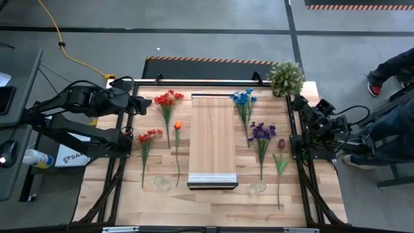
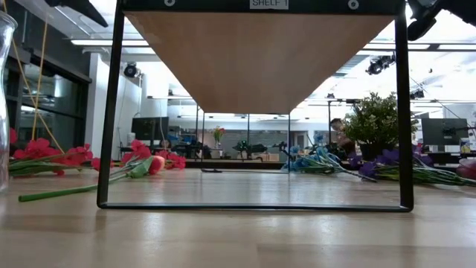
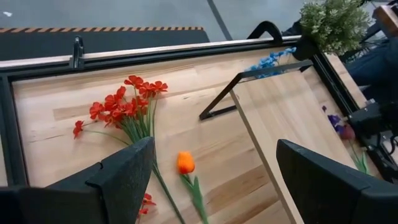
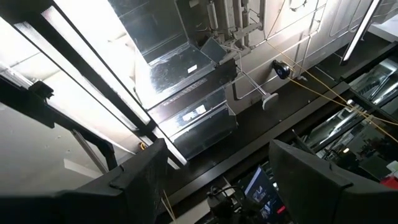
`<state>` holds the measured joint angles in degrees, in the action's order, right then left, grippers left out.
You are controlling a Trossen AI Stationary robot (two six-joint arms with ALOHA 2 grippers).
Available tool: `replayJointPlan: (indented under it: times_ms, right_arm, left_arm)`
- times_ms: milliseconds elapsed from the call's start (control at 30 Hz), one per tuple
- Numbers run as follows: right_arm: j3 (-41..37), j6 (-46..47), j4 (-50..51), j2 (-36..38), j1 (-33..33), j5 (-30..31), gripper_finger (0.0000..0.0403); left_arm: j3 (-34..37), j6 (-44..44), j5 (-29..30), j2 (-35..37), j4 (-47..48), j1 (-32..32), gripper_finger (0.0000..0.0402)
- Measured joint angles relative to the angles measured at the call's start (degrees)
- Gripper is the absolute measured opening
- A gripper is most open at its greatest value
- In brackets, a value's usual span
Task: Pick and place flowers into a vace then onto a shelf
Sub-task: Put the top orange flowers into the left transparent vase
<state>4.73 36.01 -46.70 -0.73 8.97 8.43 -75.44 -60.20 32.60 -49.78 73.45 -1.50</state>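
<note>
High view: flowers (image 1: 168, 103) lie either side of the shelf (image 1: 212, 139) (mid-surface); left pincer (image 1: 143, 103) wide, right pincer (image 1: 299, 103) partly open, both empty

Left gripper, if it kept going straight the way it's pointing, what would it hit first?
Probably the red flowers on the table, maybe the orange tulip just before them. The left gripper is open and empty, pointing down and across toward them, with the shelf off to one side. Depth is uncertain.
</note>
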Motion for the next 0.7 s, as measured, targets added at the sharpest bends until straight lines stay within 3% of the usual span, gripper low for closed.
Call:
replayJointPlan:
  times_ms: [200,333,700]
  right_arm:
    - [0.00,0.00,0.00,0.00,-0.01,0.00,0.0268]
    - [0.00,0.00,0.00,0.00,-0.01,0.00,0.0267]
    - [0.00,0.00,0.01,0.02,0.00,0.00,0.0267]
  left_arm:
    - [-0.01,1.70,-0.14,0.00,-0.52,0.00,0.0369]
    - [0.13,1.16,-3.52,-0.95,-0.35,0.00,0.0369]
    - [1.70,-1.17,-4.14,-9.48,2.13,-0.04,0.0369]
